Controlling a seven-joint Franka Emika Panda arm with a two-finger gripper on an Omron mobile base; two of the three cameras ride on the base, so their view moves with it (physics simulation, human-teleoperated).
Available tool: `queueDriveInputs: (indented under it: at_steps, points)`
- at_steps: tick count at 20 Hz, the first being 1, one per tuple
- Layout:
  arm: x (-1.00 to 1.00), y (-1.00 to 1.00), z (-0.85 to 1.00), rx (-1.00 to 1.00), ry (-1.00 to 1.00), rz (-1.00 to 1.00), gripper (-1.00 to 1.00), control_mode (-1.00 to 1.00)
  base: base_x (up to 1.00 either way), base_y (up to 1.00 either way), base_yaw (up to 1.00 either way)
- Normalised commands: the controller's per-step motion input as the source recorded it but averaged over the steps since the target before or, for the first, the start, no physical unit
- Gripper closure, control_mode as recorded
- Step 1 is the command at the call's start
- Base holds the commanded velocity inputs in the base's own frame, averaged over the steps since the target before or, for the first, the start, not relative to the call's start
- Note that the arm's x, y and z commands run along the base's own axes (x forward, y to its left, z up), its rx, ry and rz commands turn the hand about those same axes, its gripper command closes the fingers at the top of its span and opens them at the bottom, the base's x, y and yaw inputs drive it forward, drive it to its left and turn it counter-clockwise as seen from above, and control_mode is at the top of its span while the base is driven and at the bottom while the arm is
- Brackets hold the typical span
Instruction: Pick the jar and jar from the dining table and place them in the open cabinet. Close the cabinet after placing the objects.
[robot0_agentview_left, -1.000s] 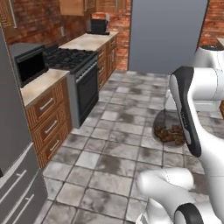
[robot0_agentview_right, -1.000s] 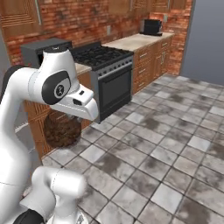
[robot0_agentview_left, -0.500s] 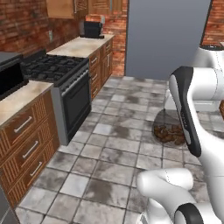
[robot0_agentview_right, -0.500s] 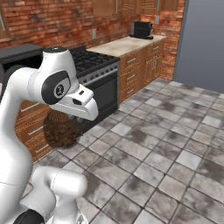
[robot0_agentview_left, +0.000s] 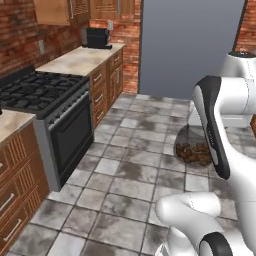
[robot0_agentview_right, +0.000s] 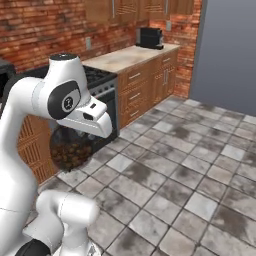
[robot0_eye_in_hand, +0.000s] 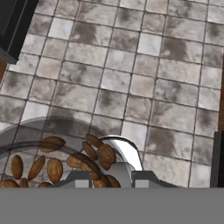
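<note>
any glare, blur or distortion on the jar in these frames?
Hand view: the jar is cropped at the bottom edge, with a bright white highlight on its glass rim. Left base view: the jar is soft, half behind the arm. Right base view: the jar sits dark under the wrist.

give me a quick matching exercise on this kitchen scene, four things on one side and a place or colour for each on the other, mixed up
Things:
1. jar
2. stove
3. coffee machine
4. wall cabinet

Places or colours:
A. brown wood, high on the brick wall
B. held under the gripper, full of brown bean-like bits
C. black, on the far end of the counter
D. black top, set between wooden drawer units

Pairs: 1-B, 2-D, 3-C, 4-A
</note>
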Motion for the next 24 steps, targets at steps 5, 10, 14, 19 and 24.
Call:
queueDriveInputs:
  at_steps: [5, 10, 14, 19, 24]
  points:
    - [0.0, 0.0, 0.0, 0.0, 0.0, 0.0, 1.0, 1.0, 0.82, -0.59, 0.0]
    - [0.0, 0.0, 0.0, 0.0, 0.0, 0.0, 1.0, 1.0, 0.74, -0.58, 0.0]
    - [0.0, 0.0, 0.0, 0.0, 0.0, 0.0, 1.0, 1.0, 0.72, -0.55, 0.0]
    - [0.0, 0.0, 0.0, 0.0, 0.0, 0.0, 1.0, 1.0, 0.63, -0.49, 0.02]
    - [0.0, 0.0, 0.0, 0.0, 0.0, 0.0, 1.0, 1.0, 0.73, -0.62, 0.03]
